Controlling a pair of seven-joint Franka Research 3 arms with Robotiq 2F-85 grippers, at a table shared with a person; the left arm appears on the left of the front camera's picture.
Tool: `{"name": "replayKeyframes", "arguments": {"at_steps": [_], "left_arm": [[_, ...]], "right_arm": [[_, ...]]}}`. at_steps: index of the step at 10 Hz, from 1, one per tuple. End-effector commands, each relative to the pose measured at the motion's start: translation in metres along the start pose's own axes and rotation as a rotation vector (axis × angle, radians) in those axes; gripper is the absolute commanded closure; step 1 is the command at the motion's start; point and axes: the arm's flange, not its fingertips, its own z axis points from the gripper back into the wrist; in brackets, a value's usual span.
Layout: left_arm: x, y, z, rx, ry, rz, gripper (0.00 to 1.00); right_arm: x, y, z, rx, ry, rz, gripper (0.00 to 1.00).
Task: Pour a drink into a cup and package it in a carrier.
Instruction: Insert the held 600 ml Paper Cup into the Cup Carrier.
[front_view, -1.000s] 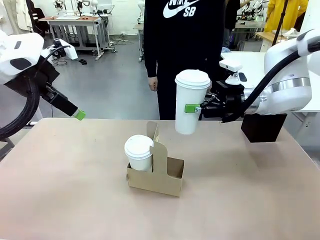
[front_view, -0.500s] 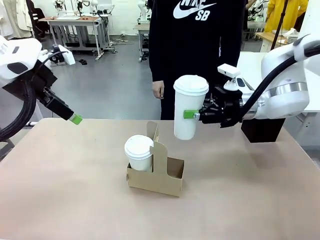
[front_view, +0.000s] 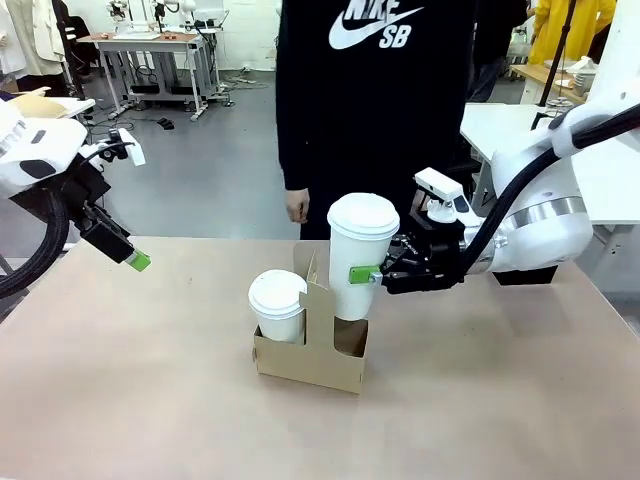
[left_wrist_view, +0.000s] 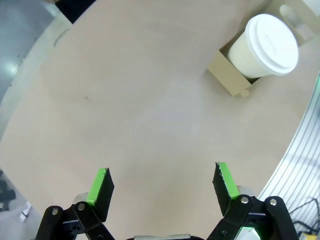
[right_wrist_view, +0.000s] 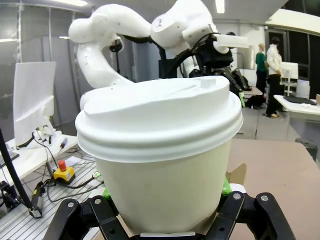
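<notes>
We held the cup (front_view: 360, 257) clamped in the right gripper (front_view: 372, 274), its base just entering the carrier (front_view: 310, 352) slot on the side away from a second lidded cup (front_view: 277, 306) already seated there. The cup's base sat close to the carrier's handle tab; we judged it could catch there and tip or drag the carrier. Our left gripper (left_wrist_view: 162, 181) hung spread and empty, well off from the carrier.

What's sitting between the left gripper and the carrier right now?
Nothing: bare table lies between the open left gripper and the carrier, as the left wrist view shows.
</notes>
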Motion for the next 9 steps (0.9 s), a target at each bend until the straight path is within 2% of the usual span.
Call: {"name": "replayKeyframes", "arguments": {"at_steps": [1, 5, 9], "left_arm": [[0.004, -0.005, 0.006, 0.0, -0.018, 0.014, 0.0], [0.004, -0.005, 0.006, 0.0, -0.018, 0.014, 0.0], [0.004, -0.005, 0.006, 0.0, -0.018, 0.014, 0.0]], "right_arm": [[-0.006, 0.007, -0.003, 0.044, -0.006, 0.017, 0.2], [-0.033, 0.001, -0.012, 0.094, -0.023, -0.002, 0.2], [-0.062, -0.006, -0.015, 0.09, -0.025, -0.008, 0.2]]}}
